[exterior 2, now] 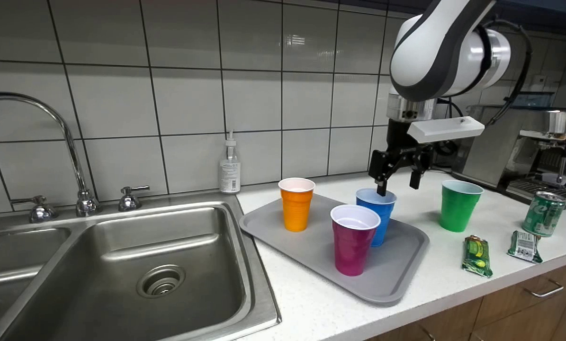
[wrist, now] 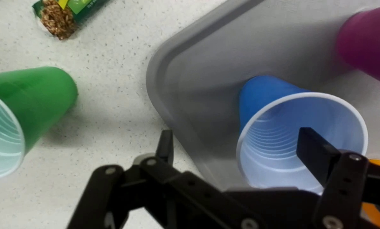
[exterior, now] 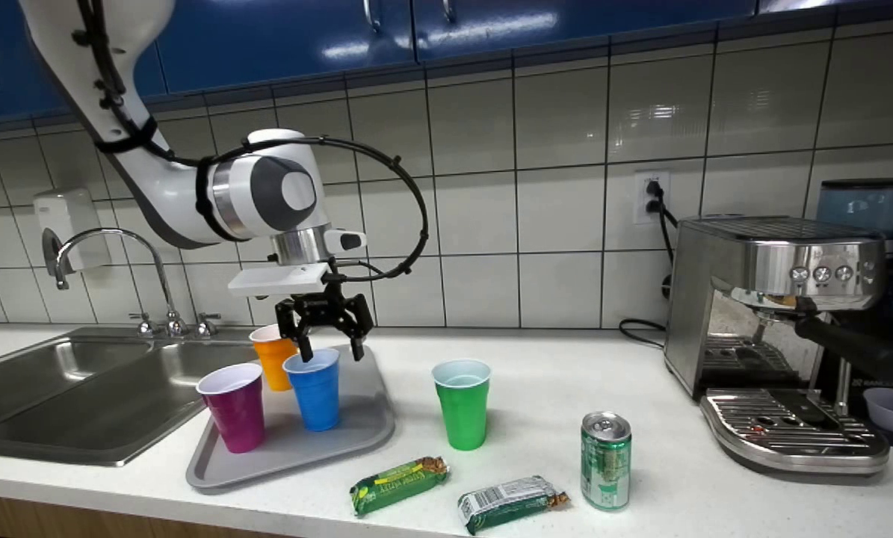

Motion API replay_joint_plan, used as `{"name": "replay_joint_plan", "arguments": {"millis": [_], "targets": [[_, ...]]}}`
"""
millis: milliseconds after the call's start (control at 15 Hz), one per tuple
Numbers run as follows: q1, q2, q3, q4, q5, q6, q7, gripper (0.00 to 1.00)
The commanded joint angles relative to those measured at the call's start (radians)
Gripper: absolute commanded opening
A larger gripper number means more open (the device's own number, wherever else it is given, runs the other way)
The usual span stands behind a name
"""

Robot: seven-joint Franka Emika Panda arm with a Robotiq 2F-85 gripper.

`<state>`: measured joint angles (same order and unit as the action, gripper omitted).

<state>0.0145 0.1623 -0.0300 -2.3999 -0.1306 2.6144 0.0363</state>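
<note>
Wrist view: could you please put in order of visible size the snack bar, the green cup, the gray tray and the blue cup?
1. Gray tray
2. Blue cup
3. Green cup
4. Snack bar
All but the blue cup are cut off by the frame.

My white speckled countertop (exterior: 536, 388) carries a flat grey tray (exterior: 364, 418) with rounded corners. On this tray I have a tapered blue plastic cup (exterior: 317, 394), a tapered purple plastic cup (exterior: 235, 418) and a tapered orange plastic cup (exterior: 272, 360), all upright. A tapered green plastic cup (exterior: 463, 411) stands directly on the countertop beside the tray. Toward the front edge lie a slim green packet (exterior: 399, 484) with yellow markings and a green-and-white packet (exterior: 507, 504), barcode up; just beside the latter stands a green metal can (exterior: 606, 463). My boxy silver espresso machine (exterior: 737, 321) stands well apart.
</note>
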Motion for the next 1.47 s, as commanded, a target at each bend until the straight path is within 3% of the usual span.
{"name": "replay_joint_plan", "arguments": {"millis": [0,133,200,333,867,1000,1400], "targets": [[0.009,0.053,0.000,0.053,-0.015,-0.003,0.025,1.00],[0.013,0.068,-0.001,0.065,-0.012,-0.004,0.026,1.00],[0.014,0.073,-0.001,0.068,-0.011,-0.001,0.026,0.75],[0.017,0.081,-0.001,0.074,-0.010,-0.001,0.027,0.68],[0.018,0.079,0.008,0.074,0.012,-0.006,0.013,0.05],[0.018,0.074,0.011,0.070,0.015,-0.005,0.013,0.00],[0.029,0.031,0.004,0.046,-0.008,0.027,0.034,0.01]]}}
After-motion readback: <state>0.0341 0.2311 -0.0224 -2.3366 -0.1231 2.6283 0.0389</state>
